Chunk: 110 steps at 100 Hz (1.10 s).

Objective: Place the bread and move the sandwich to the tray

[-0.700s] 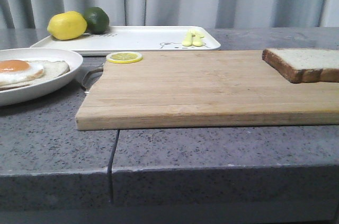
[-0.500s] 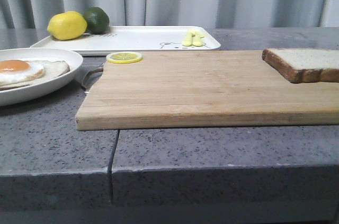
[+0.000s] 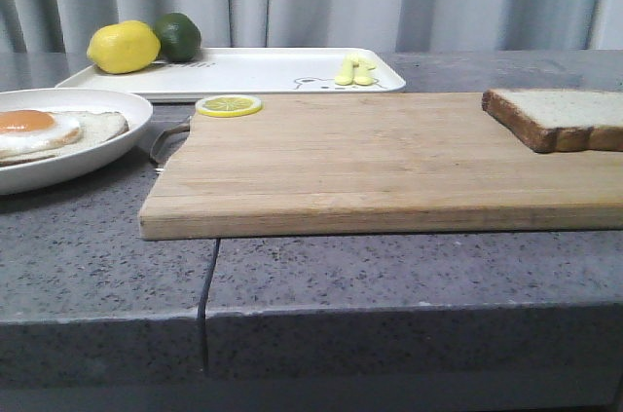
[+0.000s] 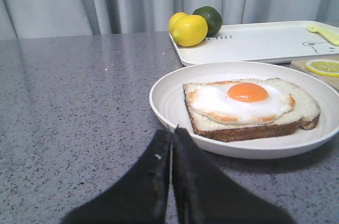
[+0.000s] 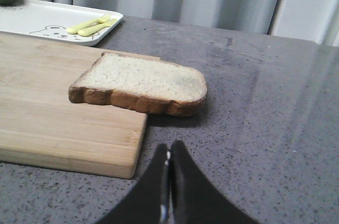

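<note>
**Grey stone counter, both arms parked short of their targets**

Grey speckled counter (image 3: 389, 266) carries everything. The wooden cutting board (image 3: 370, 164) lies centre; the bread (image 5: 140, 82) rests on its right end, one edge overhanging the board onto the counter side, which leaves a lip a finger could get under. The right gripper (image 5: 169, 158) sits just short of that slice, fingers pressed together, nothing held.

The sandwich (image 4: 249, 105), so far one slice under a fried egg with no top slice, lies flat on its round white plate (image 4: 164, 94), left of the board. The left gripper (image 4: 172, 134) points at the near rim, jaws closed and empty; whether the tips touch the rim I cannot tell from this angle.

The tray (image 3: 253, 71) stands behind board and plate, its middle bare, with a lemon (image 3: 124, 47) and lime (image 3: 177, 35) at its left end and small yellow cutlery (image 3: 354, 70) toward the right.

Judgement: nothing started yet; the bread goes on the egg first. Both grippers need to open before any pick.
</note>
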{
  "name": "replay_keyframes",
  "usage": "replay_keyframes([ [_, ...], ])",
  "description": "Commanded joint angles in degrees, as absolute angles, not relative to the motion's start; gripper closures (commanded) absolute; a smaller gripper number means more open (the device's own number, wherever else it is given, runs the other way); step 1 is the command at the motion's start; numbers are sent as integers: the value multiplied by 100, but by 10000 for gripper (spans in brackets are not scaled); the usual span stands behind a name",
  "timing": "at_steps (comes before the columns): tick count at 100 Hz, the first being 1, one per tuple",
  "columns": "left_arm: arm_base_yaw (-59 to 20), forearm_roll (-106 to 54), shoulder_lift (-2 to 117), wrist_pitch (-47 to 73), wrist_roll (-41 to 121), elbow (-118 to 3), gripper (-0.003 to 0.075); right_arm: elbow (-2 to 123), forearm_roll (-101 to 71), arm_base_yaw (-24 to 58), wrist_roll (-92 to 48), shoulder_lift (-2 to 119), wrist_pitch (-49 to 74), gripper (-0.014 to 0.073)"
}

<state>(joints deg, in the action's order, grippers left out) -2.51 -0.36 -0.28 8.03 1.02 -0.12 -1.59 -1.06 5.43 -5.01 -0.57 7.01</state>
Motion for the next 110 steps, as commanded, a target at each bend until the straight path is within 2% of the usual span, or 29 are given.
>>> replay_keyframes([
  [1,-244,-89,-208,331,87,88,740,-170,-50,513,-517,-172,222,661],
  [50,-244,-1055,-208,-229,87,30,739,-133,-50,513,-517,-172,78,661],
  [64,-244,-1388,-208,-181,87,-168,740,225,-61,513,-517,-153,651,661],
  [91,-244,-1615,86,936,87,-1285,740,1342,-61,513,-517,232,1948,659],
  [110,-244,-1615,912,1641,87,-2327,740,1959,-226,513,-506,901,2072,659],
])
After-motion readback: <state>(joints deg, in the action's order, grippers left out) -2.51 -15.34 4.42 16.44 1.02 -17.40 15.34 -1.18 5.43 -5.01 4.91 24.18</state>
